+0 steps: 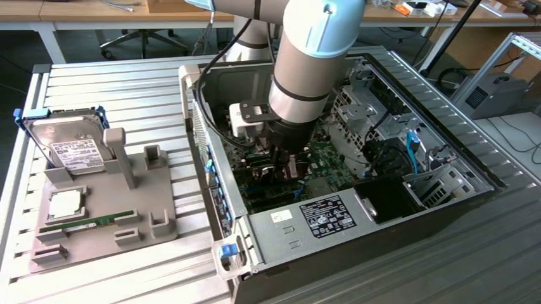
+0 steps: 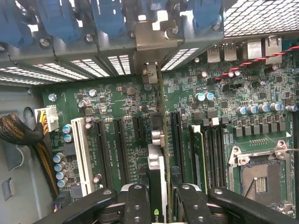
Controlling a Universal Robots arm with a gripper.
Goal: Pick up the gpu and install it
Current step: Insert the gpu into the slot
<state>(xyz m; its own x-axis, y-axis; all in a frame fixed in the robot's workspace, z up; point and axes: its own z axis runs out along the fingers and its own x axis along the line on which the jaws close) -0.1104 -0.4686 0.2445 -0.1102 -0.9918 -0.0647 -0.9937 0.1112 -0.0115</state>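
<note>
The gpu shows edge-on in the wrist view, a thin card standing upright over the green motherboard. Its silvery bracket lies against the rear slot openings of the case. My gripper is shut on the card, with one black finger on each side of it. In the exterior view the gripper reaches down inside the open computer case, with the brownish gpu between its fingers, just above the board. I cannot tell whether the card sits fully in a slot.
Black expansion slots, a white slot and memory sticks flank the card. A cable bundle lies at the case wall. Beside the case, a grey holder carries a hard drive, a green memory stick and a processor.
</note>
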